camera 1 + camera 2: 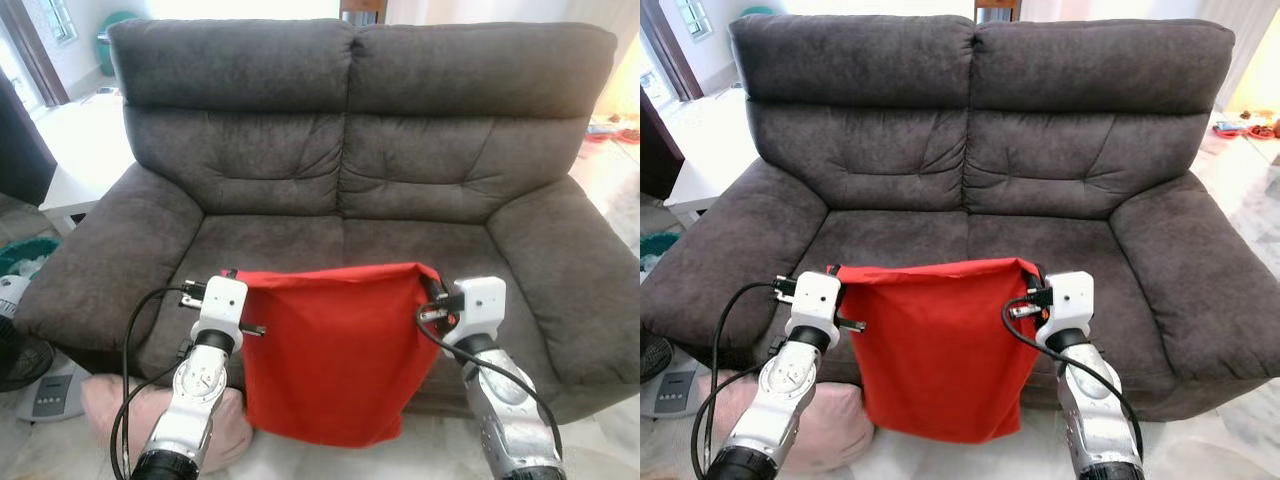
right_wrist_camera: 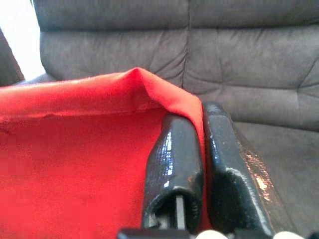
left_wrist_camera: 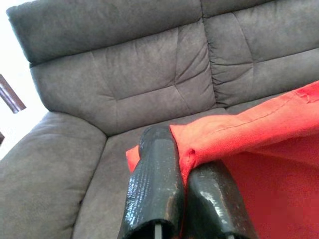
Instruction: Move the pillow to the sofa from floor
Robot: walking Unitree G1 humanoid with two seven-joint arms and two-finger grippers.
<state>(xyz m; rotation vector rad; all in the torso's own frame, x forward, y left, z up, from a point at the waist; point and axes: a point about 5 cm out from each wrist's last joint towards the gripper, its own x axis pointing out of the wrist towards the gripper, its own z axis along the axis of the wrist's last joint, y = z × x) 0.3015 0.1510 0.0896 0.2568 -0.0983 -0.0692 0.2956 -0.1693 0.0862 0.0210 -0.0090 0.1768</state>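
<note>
The red pillow (image 1: pixel 335 355) looks like matt woven cloth, the grey sofa (image 1: pixel 350 160) soft suede-like fabric, tool fingers (image 2: pixel 174 164) glossy black, perhaps rubber.

A pale tiled floor (image 1: pixel 620 190) lay in bright daylight. A white low table (image 1: pixel 85 150) stood left, with a pink cushion (image 1: pixel 105 405) on the floor.
</note>
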